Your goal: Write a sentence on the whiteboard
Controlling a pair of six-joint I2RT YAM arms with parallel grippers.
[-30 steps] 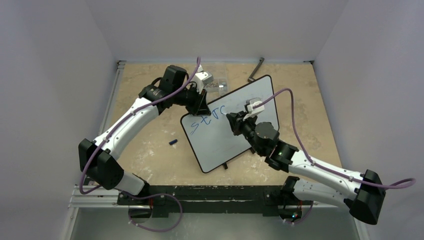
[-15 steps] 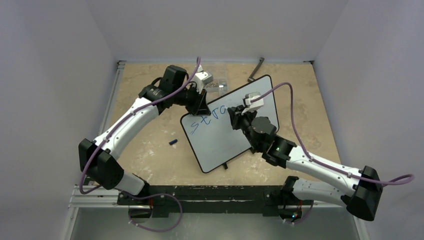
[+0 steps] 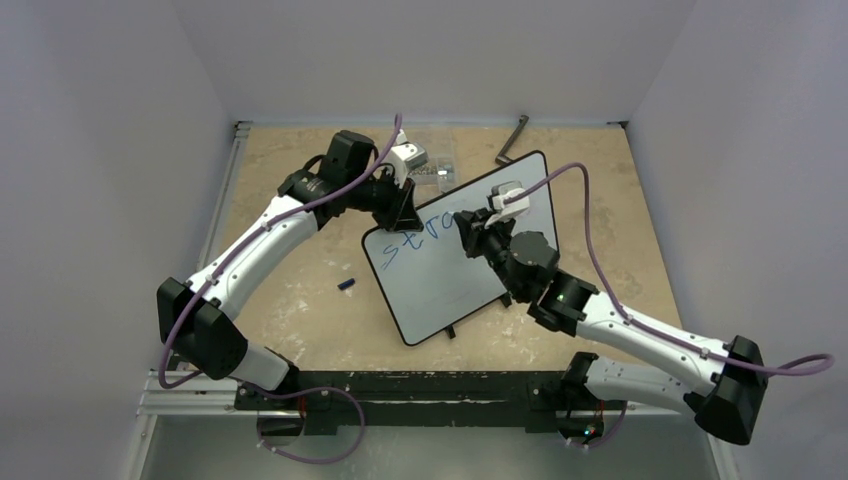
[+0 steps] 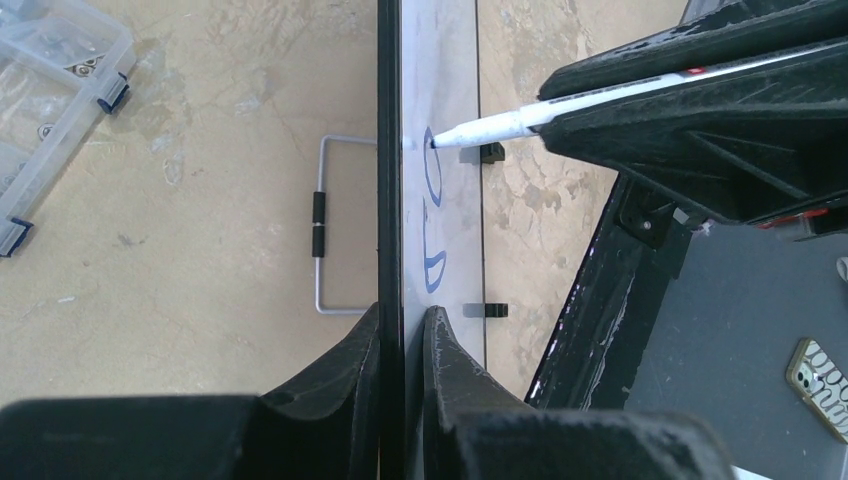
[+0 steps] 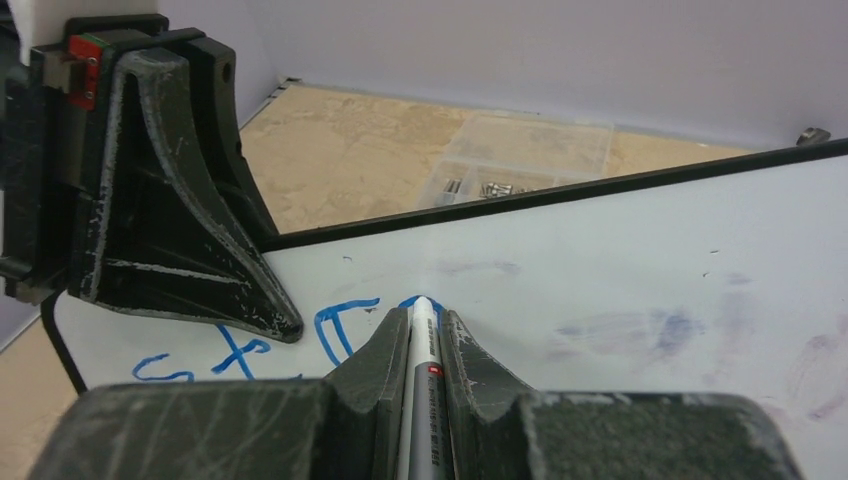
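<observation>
– The whiteboard (image 3: 440, 290), where is it?
– Flat-looking from above, on the table (image 3: 290, 310), set askew so that one corner points to the far side. The two small black clips sit on its near edge.
– And the arms?
– Both reach over the whiteboard. The left fingers (image 4: 403, 315) are closed on its black frame near the far-left corner, one finger on each face of the board. In the top view that same gripper (image 3: 400, 215) covers part of the far edge.
– The right one?
– The right fingers (image 5: 420, 318) are clamped on a white marker (image 5: 422, 345), over the far half of the whiteboard.
– Anything else big?
– A clear plastic box (image 3: 430, 165) with small parts lies just beyond the whiteboard's far-left edge. A bent wire stand (image 4: 335, 225) shows behind the board in the left wrist view.
– Then the marker itself?
– Its tip touches the whiteboard's white face, right at the end of the writing.
– What does the writing say?
– The sentence (image 3: 415, 240) is one row of blue letters along the far edge, starting beside the left fingers: "s", "t", "r", then a rounded letter under the tip.
– Marks besides that?
– Faint purple and blue smudges (image 5: 660, 330) on the whiteboard, to the right of the marker.
– Smallest thing?
– A little blue cap (image 3: 346, 284) on the table, near the whiteboard's left edge, apart from it.
</observation>
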